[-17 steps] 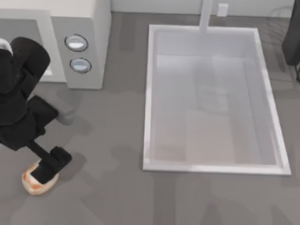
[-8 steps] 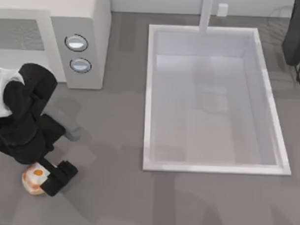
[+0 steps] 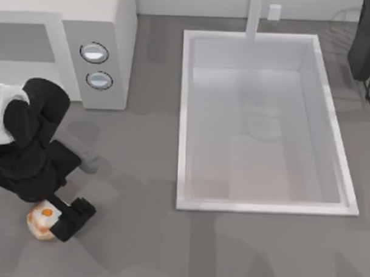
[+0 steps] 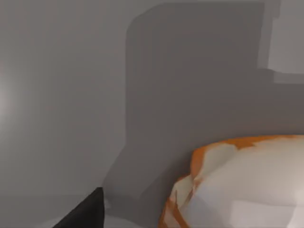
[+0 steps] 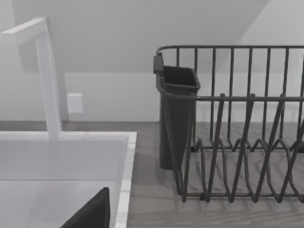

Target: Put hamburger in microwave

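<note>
Left end effector (image 3: pixel 59 222) low beside hamburger (image 3: pixel 41 218), front-left table.

sink (image 3: pixel 183 114) ctr-right of table | faucet (image 3: pixel 255 19) at back | dish rack (image 5: pixel 237 128) right of sink

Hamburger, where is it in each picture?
Top view: the hamburger sits at the table's near left corner, under the left gripper.
Left wrist view: the hamburger is seen close up.
Right wrist view: not in it.
Shared landmark: the grey table.
</note>
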Controlling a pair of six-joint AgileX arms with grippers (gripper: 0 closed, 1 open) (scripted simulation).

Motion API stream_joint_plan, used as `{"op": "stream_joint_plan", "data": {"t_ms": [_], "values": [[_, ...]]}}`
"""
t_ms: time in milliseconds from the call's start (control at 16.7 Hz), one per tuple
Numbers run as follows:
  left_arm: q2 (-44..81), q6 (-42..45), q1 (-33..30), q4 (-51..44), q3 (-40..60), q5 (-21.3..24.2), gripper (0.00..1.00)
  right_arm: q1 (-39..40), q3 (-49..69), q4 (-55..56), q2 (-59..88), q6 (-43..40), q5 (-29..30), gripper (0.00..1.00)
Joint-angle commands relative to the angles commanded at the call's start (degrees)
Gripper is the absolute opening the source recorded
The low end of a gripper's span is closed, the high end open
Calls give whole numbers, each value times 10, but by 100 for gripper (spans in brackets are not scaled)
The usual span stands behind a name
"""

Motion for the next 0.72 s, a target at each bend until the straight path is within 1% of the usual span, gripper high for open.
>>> {"op": "stream_joint_plan", "data": {"t_ms": [540,600,720], "values": [[0,0,0,0,0,0,2,0,0,0,0,0,0,100],[0,0,0,0,0,0,0,0,0,0,0,0,0,100],[0,0,0,0,0,0,0,0,0,0,0,0,0,100]]}}
